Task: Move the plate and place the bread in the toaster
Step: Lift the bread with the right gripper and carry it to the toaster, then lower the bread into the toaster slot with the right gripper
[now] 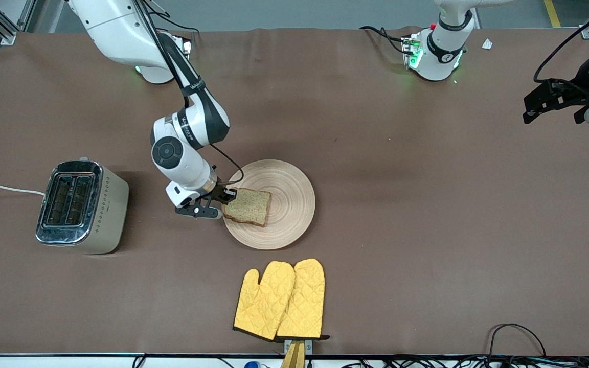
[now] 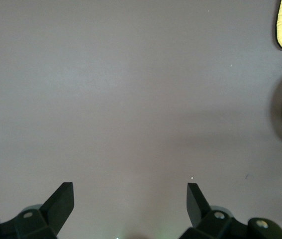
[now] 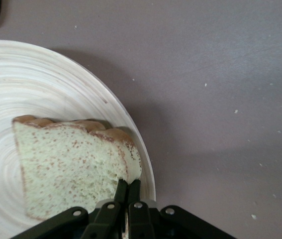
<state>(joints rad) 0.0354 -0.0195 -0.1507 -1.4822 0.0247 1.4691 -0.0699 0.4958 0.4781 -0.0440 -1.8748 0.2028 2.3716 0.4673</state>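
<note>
Right pincer (image 1: 226, 200) pinches the bread's (image 1: 248, 206) edge on the plate (image 1: 287, 202), arm bent low. Left pincer (image 2: 128, 201) waits spread above bare bench (image 1: 427, 204).

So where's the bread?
The bread lies on the plate, at its edge toward the toaster, pinched by the right gripper.

Bread (image 1: 248, 206) on plate (image 1: 289, 204); toaster (image 1: 82, 206) well apart.

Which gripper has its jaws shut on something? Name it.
The right gripper, at the plate's edge toward the toaster, pinches the bread. The left gripper waits open over bare table.
</note>
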